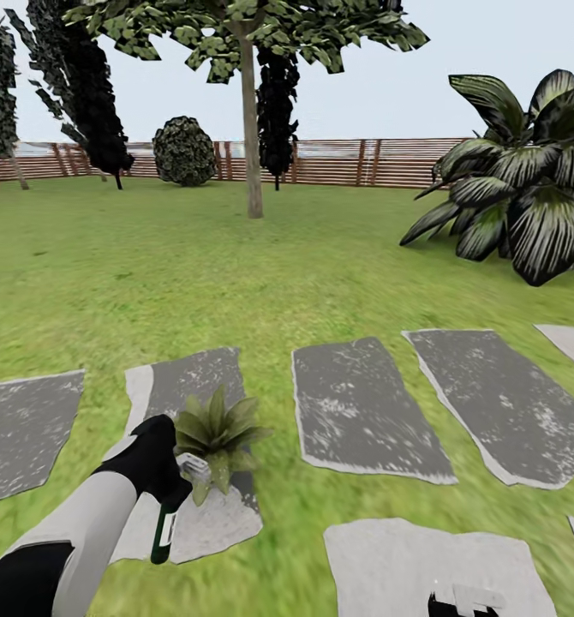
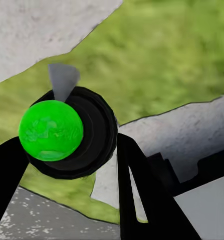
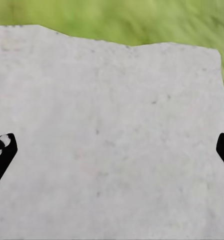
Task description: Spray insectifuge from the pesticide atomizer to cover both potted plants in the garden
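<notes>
Atomizer (image 1: 162, 533) already picked up, clamped in the left gripper (image 1: 177, 488) and hanging nozzle-down just beside one potted plant (image 1: 217, 433) on a stepping stone (image 1: 193, 381); spraying looks unfinished, the second plant remains; right gripper (image 3: 112, 150) spread open

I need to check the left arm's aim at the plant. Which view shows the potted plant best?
The head view: the potted plant stands on a stepping stone, right beside the left gripper holding the pesticide atomizer. The wrist views show paving and grass, with no leaves I can make out.
</notes>
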{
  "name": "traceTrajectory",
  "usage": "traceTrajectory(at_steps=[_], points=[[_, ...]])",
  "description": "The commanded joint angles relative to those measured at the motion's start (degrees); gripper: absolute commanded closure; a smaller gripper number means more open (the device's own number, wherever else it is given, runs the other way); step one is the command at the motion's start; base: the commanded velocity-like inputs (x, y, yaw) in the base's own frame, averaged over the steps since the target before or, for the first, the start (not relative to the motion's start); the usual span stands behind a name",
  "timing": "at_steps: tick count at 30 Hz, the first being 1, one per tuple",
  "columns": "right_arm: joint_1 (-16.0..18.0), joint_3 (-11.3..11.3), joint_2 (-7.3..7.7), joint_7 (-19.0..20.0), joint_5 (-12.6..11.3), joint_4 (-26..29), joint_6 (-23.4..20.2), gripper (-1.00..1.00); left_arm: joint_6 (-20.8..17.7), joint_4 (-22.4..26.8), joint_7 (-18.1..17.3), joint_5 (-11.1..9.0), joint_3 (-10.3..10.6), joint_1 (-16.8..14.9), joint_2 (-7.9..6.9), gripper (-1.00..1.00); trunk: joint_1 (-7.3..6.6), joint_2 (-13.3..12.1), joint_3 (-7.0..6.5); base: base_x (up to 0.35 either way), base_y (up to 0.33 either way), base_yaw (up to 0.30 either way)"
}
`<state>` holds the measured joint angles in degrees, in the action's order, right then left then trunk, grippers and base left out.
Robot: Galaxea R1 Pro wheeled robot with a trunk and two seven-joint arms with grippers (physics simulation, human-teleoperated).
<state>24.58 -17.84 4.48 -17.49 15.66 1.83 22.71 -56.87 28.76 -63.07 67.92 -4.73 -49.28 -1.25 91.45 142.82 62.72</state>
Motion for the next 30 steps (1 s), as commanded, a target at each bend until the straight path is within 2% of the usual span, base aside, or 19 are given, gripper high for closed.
traceTrajectory(at_steps=[1,6,10,14,16,17,20,21,22,25,30], points=[[0.0,-0.4,0.0,-0.2,0.6,-0.1,0.2,-1.0,-0.3,0.2,-0.6,0.6,-0.3,-0.1,0.12,1.0,0.01,0.0,0.06,0.217,-0.215,0.277],[0.0,-0.4,0.0,-0.2,0.6,-0.1,0.2,-1.0,-0.3,0.2,-0.6,0.6,-0.3,-0.2,0.08,1.0,0.01,0.0,0.06,0.295,-0.06,0.277],[0.0,-0.4,0.0,-0.2,0.6,-0.1,0.2,-1.0,-0.4,0.3,-0.6,0.8,-0.2,-0.5,0.13,1.0,0.01,0.0,0.06,0.066,-0.002,0.277],[0.0,-0.5,0.0,-0.2,0.6,0.0,0.2,-1.0,-0.3,-0.6,-1.0,1.1,0.2,-4.8,-0.47,1.0,0.01,0.0,0.06,0.004,0.0,0.277],[0.0,-0.5,0.0,-0.2,0.6,0.1,0.2,-1.0,-0.2,-0.8,-3.2,1.3,0.4,-5.6,-0.53,1.0,0.01,0.0,0.06,0.0,0.0,0.266],[0.0,-0.5,0.02,-0.2,0.6,0.1,0.2,-1.0,0.0,-0.7,-5.9,2.4,0.4,-5.9,-0.57,1.0,0.01,0.0,0.06,0.0,0.0,0.147],[0.0,-0.5,0.36,-0.1,0.6,0.0,0.2,-1.0,0.2,-0.7,-11.9,9.0,0.9,-5.9,-0.33,1.0,0.01,0.0,0.06,0.0,0.0,0.039],[0.0,-0.5,0.44,0.0,0.7,0.0,0.2,-1.0,0.2,-0.7,-13.4,10.5,1.0,-5.8,-0.3,1.0,0.01,0.0,0.06,0.0,0.0,0.013],[0.0,-0.4,0.62,0.0,0.7,-0.1,0.2,-1.0,0.2,-0.3,-16.5,13.0,1.1,-5.5,-0.31,1.0,0.01,0.0,0.06,0.0,0.0,0.004],[0.0,-0.4,0.69,0.0,0.8,-0.1,0.2,-1.0,0.1,-0.1,-18.5,14.0,1.1,-5.4,-0.39,1.0,0.01,0.0,0.06,0.014,0.0,0.002],[0.0,-0.4,0.59,0.0,0.8,-0.1,0.2,-1.0,-0.1,0.1,-18.8,14.2,1.1,-5.3,-0.38,1.0,0.01,0.0,0.06,0.223,-0.052,0.0]])
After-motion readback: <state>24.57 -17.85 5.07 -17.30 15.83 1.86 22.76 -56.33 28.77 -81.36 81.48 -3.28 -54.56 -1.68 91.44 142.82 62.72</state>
